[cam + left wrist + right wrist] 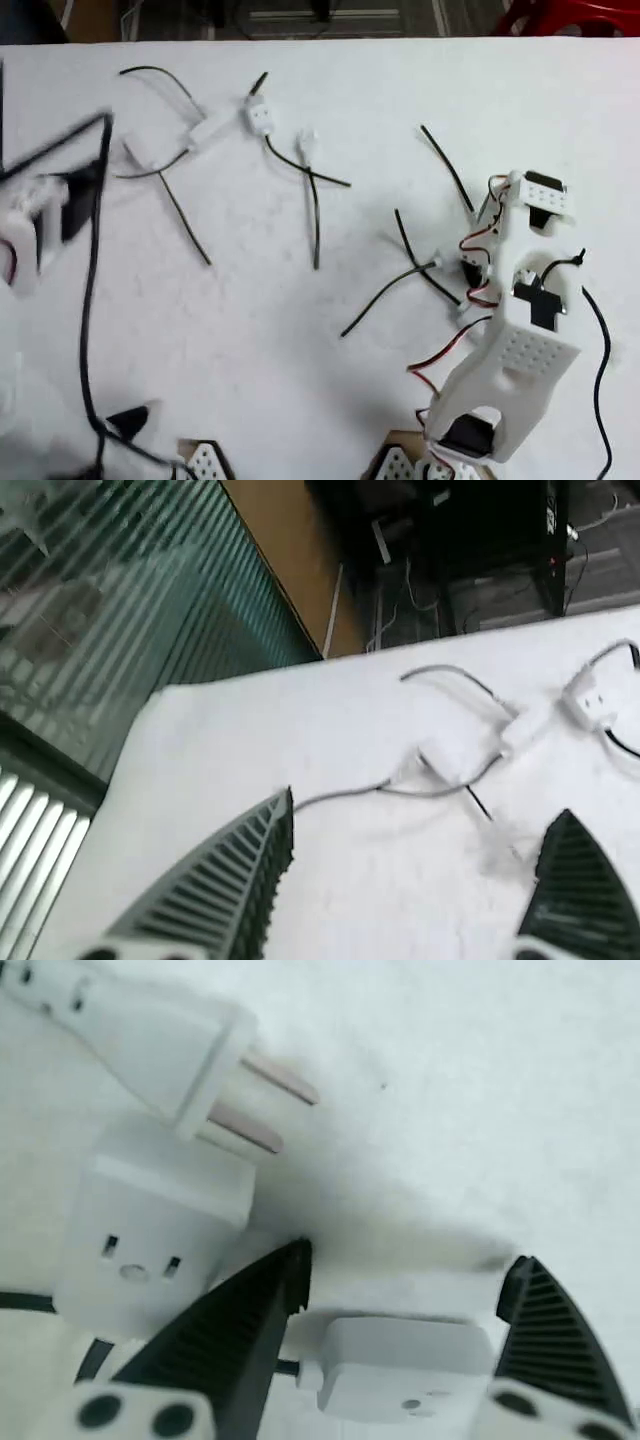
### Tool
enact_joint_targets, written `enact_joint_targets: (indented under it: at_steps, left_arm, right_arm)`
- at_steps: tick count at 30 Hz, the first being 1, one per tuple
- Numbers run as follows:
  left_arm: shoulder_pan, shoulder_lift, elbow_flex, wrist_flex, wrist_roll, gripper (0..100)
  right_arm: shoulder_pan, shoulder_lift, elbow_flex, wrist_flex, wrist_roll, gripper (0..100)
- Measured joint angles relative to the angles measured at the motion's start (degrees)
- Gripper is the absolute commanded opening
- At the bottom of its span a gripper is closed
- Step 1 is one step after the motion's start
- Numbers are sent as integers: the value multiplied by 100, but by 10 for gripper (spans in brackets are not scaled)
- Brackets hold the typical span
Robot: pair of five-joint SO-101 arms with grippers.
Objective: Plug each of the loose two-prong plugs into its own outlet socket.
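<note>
High view: white table (300,330) with several loose cords. In the upper middle of the frame lies a white outlet block (260,116), and just beside it, toward the left, a long white plug (210,130) that points at it. A slim plug (306,145) on a black cord lies just right of the block. Further black cords (415,275) cross at centre right, close to the right arm (520,350), which rises from the bottom edge on the right side of the frame. The left arm (40,215) is at the left edge, blurred. Left wrist view: the left gripper (428,820) is spread wide with nothing between its fingers (240,880). It hangs above bare table, and the outlet block (590,695) and long white plug (525,725) are well beyond it. Right wrist view: the right gripper (410,1258) sits low over the table, fingers apart, straddling a flat white piece (395,1365) with a black cord. I cannot tell if either finger touches it. Just beyond one fingertip (285,1270) stands a cube socket (150,1220), its two slots facing the camera. A two-prong plug (170,1050) lies right against the cube's far edge, prongs bare and not inserted.
</note>
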Motion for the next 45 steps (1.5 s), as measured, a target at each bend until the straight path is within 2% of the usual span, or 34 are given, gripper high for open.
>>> enact_joint_targets:
  at_steps: [6, 12, 19, 22, 27, 32, 38, 42, 45]
  left_arm:
    - [-18, -1310, 3033, -1178, 26, 377]
    - [53, -2409, 6215, -3024, 818, 377]
    - [1046, -3174, 9204, -4800, 1398, 377]
    - [1336, -3367, 10180, -5618, 1495, 377]
    - [1398, -3481, 11305, -6796, 1495, 377]
    - [1398, -3499, 11912, -7727, 1415, 377]
    - [1407, -3499, 12009, -7903, 1389, 377]
    - [1407, -3499, 12009, -7912, 1389, 377]
    - [1407, -3499, 12009, -7912, 1380, 377]
  right_arm:
    - [-396, -334, -1336, 1459, 9, 316]
    - [-475, -967, -2321, 1635, 9, 316]
    - [-466, -1134, -2391, 1670, 9, 316]
    - [-501, -1125, -1978, 1512, -88, 316]
    - [-659, -747, -1231, 862, -1152, 316]
    - [-949, -246, -1125, 589, -2119, 315]
    - [-1187, 396, -1116, -53, -2321, 300]
    - [-1160, 607, -1116, -404, -2330, 146]
    - [-1037, 607, -1116, -404, -2356, 130]
